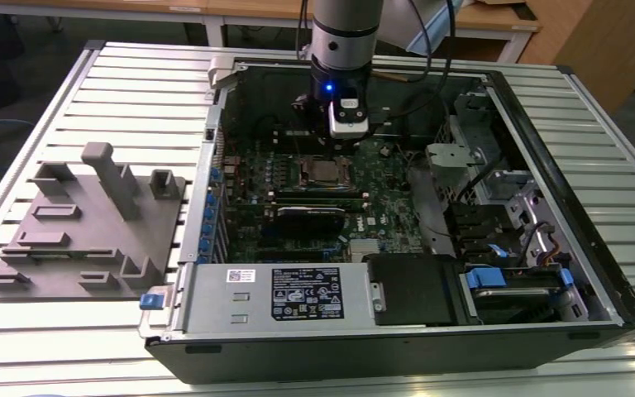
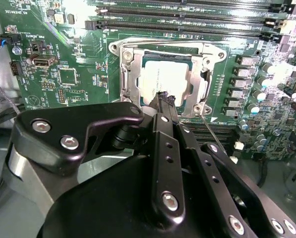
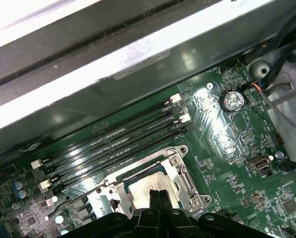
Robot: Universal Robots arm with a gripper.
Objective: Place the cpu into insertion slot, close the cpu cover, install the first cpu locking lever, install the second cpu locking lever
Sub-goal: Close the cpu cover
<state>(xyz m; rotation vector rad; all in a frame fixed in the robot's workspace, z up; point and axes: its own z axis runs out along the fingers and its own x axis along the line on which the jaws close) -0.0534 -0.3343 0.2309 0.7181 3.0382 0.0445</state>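
The exterior view shows the arm reaching into the open computer case (image 1: 406, 351) on the slatted worktop (image 1: 75, 331). The gripper (image 1: 346, 132) hangs just above the green board (image 1: 389, 223), and a grey fixture (image 1: 86, 223) lies at the exterior view's left. In the second wrist view, the cpu (image 2: 162, 79) sits in the insertion slot (image 2: 117, 48), framed by the lowered cpu cover (image 2: 129, 74). The fingers (image 2: 160, 104) are pressed together, holding nothing, with their tips over the cpu's edge. In the first wrist view, a thin wire locking lever (image 3: 76, 199) stands out from the slot, near the long memory slots (image 3: 113, 134).
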